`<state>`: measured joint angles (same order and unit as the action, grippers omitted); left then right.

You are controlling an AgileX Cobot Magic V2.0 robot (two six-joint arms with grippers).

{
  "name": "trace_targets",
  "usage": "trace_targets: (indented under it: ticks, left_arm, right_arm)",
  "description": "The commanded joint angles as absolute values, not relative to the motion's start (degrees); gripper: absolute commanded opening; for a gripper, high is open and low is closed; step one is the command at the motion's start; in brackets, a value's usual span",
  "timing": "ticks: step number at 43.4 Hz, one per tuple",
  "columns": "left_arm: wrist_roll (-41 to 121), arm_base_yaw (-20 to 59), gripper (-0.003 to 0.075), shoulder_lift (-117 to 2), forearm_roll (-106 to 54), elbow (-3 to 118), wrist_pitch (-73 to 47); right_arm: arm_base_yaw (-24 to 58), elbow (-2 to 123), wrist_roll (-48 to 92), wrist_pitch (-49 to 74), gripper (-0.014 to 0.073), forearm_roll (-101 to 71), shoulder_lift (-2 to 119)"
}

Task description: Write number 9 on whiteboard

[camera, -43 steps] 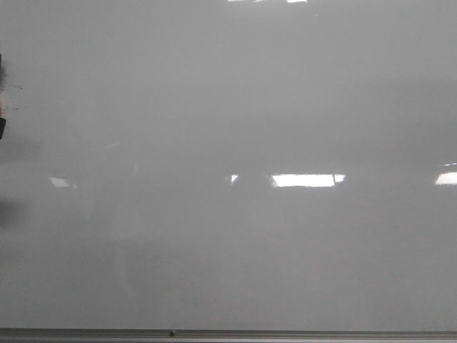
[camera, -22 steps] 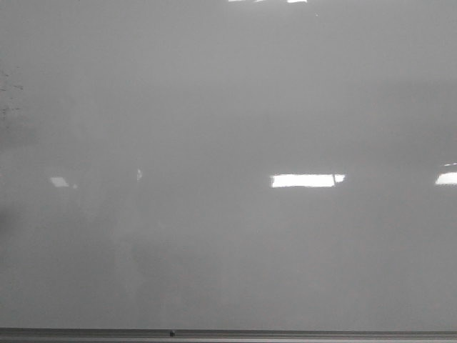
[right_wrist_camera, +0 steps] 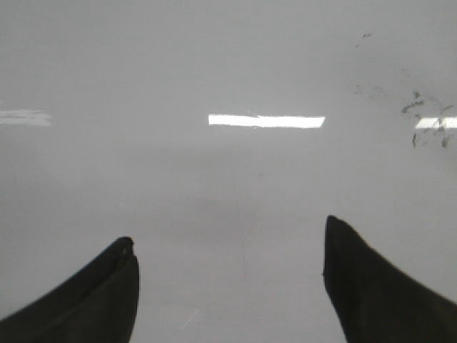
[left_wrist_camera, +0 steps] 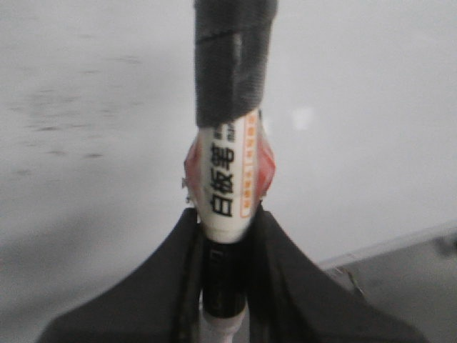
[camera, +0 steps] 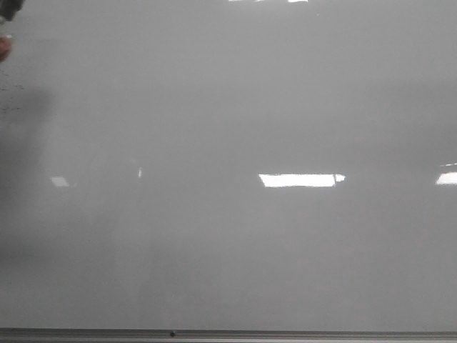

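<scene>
Spread fingers (right_wrist_camera: pixel 93 300) over whiteboard (right_wrist_camera: pixel 228 200), perhaps faintly smudged.

It looks like an office, a classroom or a lab, but I can't tell which. A big shiny whiteboard (camera: pixel 235 107) fills almost all I can see. Long bright ceiling lights shine back off it as white bars (camera: pixel 296 180). A thin grey rail (camera: pixel 285 334) runs along its edge. A marker (left_wrist_camera: pixel 232 171) with printed writing on it is here too. Faint dark smudges (right_wrist_camera: pixel 421 118) dot the board.
</scene>
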<state>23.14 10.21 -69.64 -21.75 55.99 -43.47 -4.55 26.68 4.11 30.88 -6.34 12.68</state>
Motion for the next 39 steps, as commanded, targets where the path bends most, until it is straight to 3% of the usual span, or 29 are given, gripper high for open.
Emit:
trace_targets:
  ticks: [1,8,17,27,39]
  left_arm:
    - [36.8,14.0,-0.0019,-68.4,-35.1,61.3,-51.6]
    - [46.4,19.1,-0.0019,-68.5,-40.4,64.4,-62.9]
    - [53.7,25.5,-0.0019,-68.5,-40.4,64.8,-71.7]
    - [55.2,31.9,-0.0019,-68.5,-40.3,64.8,-72.2]
    - [55.4,35.5,-0.0019,-68.5,-40.3,64.8,-72.2]
  right_arm:
    - [-4.4,30.1,4.4,29.9,0.0561,-7.1,15.5]
    - [-1.2,34.6,9.0,36.4,0.0561,-11.6,21.6]
    - [6.1,44.9,29.0,53.7,0.0561,-30.5,33.3]
    - [12.3,57.0,46.3,68.0,0.0563,-54.1,45.4]
    - [12.8,65.6,52.3,75.7,0.0563,-64.1,59.3]
